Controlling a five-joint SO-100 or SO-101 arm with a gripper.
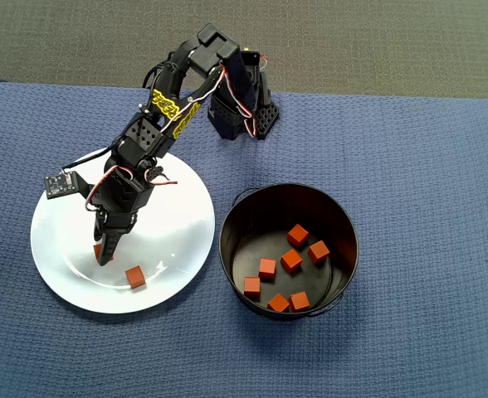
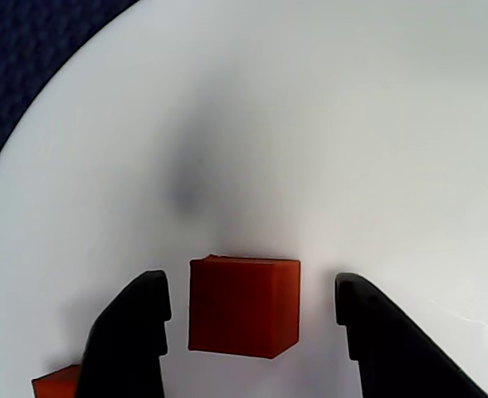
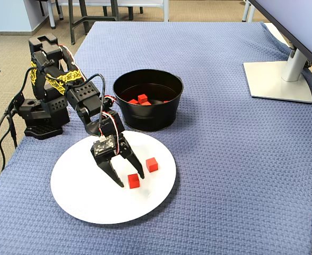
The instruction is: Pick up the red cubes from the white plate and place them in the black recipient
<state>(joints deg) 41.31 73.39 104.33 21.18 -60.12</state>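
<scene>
You'll find no legible text anywhere; the yellow markings on the arm (image 1: 171, 108) can't be read.

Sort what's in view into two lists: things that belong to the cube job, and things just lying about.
Part of the job:
- red cubes: two on the plate, seven in the pot
- white plate
- black pot
- claw, open around a cube

Just lying about:
- monitor stand
- blue cloth

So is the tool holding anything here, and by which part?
Nothing is held: the open tool straddles a red cube on the white plate, gaps showing on both sides.
</scene>
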